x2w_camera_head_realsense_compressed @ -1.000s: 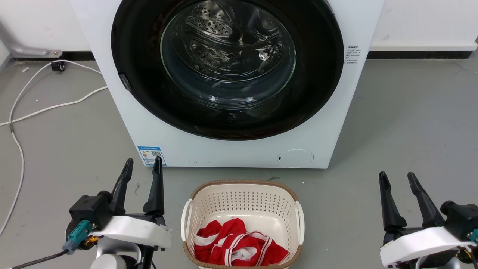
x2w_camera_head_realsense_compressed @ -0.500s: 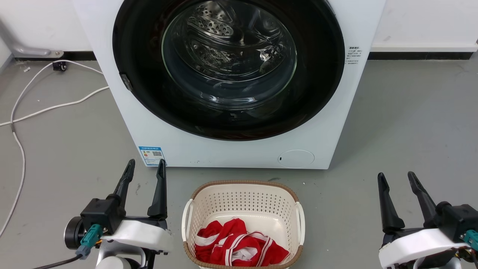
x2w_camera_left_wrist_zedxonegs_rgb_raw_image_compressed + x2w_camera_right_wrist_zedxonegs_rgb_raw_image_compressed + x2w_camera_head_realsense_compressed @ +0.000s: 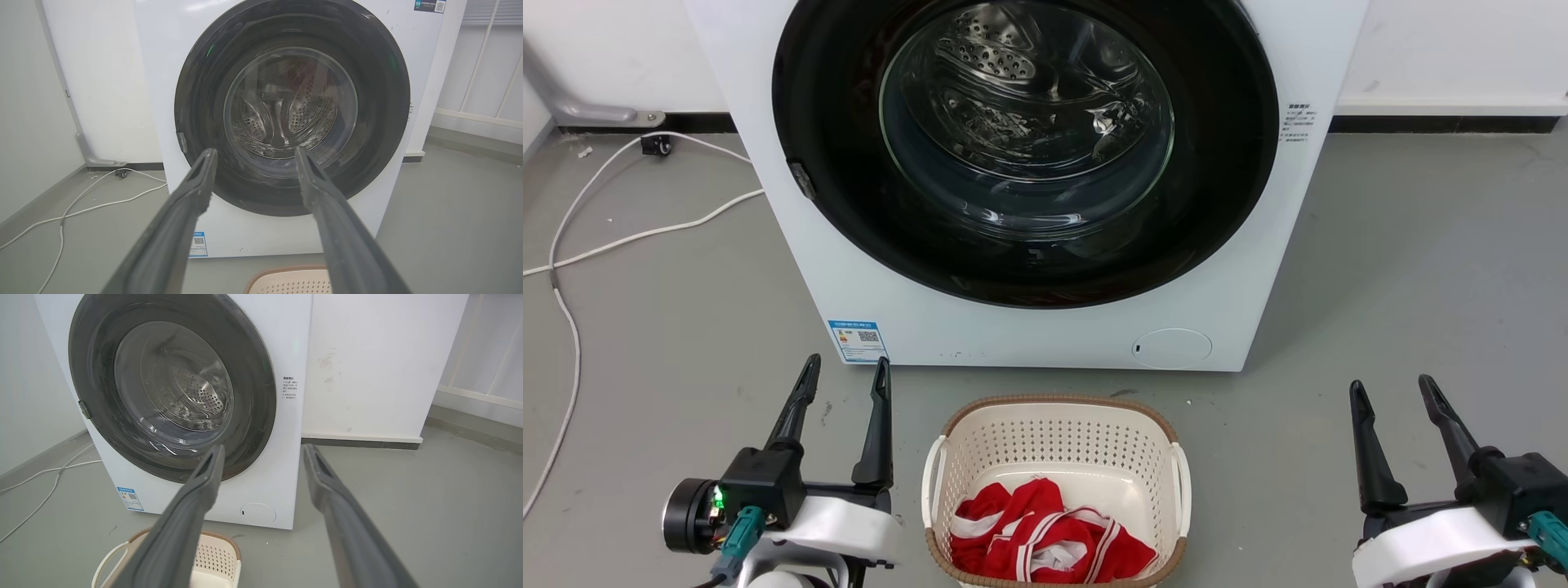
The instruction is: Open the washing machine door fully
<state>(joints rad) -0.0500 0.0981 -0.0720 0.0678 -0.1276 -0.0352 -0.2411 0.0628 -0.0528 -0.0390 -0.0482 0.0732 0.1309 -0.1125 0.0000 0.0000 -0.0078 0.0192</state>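
Head view: door (image 3: 1025,147) shut flush in the washer (image 3: 1045,335) front, facing both arms.
Left gripper (image 3: 845,362): spread wide, empty, low beside the basket (image 3: 1058,400), well short of the door.
Right gripper (image 3: 1390,382): likewise spread and empty.
Tab (image 3: 801,180): grey, on the door's left edge; probably the pull point, which would explain the open, ready pose.

Bright even light, soft shadows, glints on the washing machine door (image 3: 1025,147)

Glossy black door (image 3: 849,204), glass centre
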